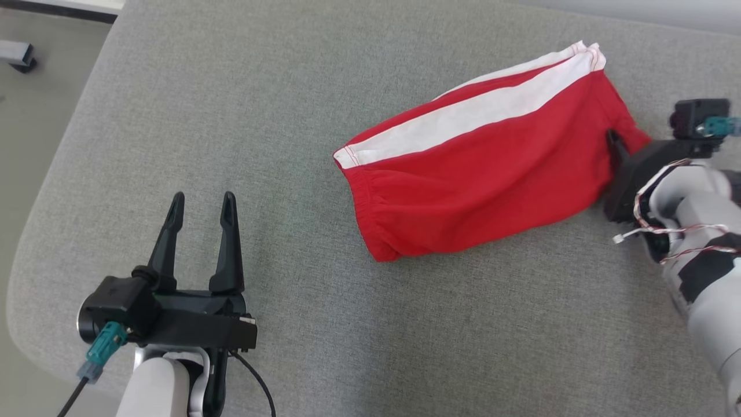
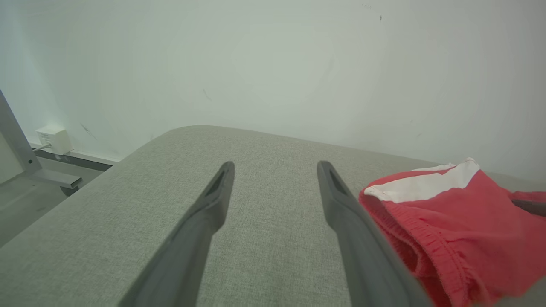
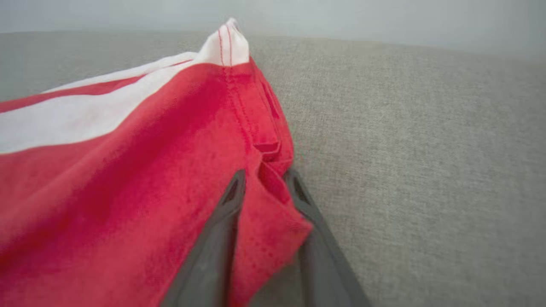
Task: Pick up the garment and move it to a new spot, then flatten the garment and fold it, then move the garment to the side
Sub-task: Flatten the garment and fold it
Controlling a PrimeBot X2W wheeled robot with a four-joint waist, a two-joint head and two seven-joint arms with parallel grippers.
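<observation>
Garment [image 1: 480, 174] lay folded on the grey padded surface [image 1: 289, 116], right of centre in the head view. Its long axis ran from lower left to upper right. Red shorts, white stripe [image 1: 463, 119] along the far long edge, gathered waistband [image 1: 367, 214] at the end facing the left arm.

Right gripper [image 1: 615, 142] sat at the garment's opposite end, on the near-side corner. In the right wrist view both fingers [image 3: 213, 238] were narrowed onto a flap of red cloth, fabric sandwiched between them and spilling over the inner edge of one. So it was still closing on that corner, tips low near the surface. The head view showed one dark fingertip on top of the cloth; the other was hidden under it. The rest of the garment lay on the surface.

Right forearm [image 1: 715, 324] came in from the right edge, wrist bent so the fingers pointed up and left across the view. Loose wires [image 1: 671, 230] ran around the wrist.

Left gripper [image 1: 204, 200] was at lower left, well apart from the garment, fingers spread and nothing between them. They pointed up the view over bare surface, clear of it. In the left wrist view the waistband end sat just right of one finger, partly behind it. A teal connector [image 1: 104, 343] stuck out of the wrist housing. A pale wall [image 2: 273, 64] stood beyond the surface's far edge.
</observation>
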